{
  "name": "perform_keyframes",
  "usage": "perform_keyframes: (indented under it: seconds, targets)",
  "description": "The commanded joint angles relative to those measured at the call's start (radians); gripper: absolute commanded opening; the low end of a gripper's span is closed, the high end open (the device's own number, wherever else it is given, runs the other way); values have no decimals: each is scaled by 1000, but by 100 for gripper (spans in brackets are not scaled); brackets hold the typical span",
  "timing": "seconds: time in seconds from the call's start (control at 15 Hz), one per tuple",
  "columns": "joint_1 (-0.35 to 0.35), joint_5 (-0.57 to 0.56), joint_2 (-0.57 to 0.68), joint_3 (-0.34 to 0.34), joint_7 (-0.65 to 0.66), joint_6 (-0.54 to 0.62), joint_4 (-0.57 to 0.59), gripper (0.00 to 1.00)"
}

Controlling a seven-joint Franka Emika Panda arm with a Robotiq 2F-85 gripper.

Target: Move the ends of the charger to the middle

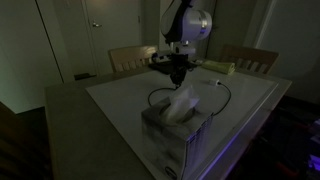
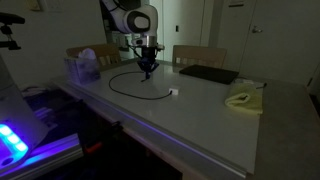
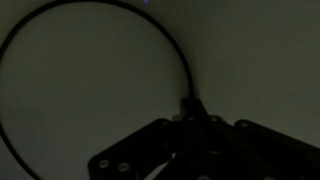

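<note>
Black cable of the charger (image 2: 128, 95) is seen laid in a wide loop on the white table (image 2: 200, 125), just right of the tissue box (image 2: 83, 68) that stands near the left end in an exterior view. At the loop's far right side the jaws are pressed fully together on the cable, and in the wrist view the curve is met by their closed tips. Further right the pale plug (image 2: 173, 93) is found lying on the table, apart from the jaws, with the flat black pad (image 2: 208, 73) beyond it.
</note>
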Motion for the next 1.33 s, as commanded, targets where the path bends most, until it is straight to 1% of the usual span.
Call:
perform_keyframes:
  seconds: [0.0,0.13,0.27,0.6,0.73,0.93,1.07,1.13,1.27]
  targets:
    - [20,27,12,-28,0,-5,4,1]
    - [34,52,20,-53,0,-12,0,1]
    - [65,109,34,-98,0,-7,-13,1]
    - [162,302,89,-226,0,-15,-34,1]
    - [182,364,90,-247,0,-15,-54,1]
    - [187,442,75,-259,0,-34,-79,1]
    - [214,512,80,-295,0,-44,-99,1]
    - [243,558,97,-330,0,-52,-111,1]
    - [321,696,152,-430,0,-96,-149,1]
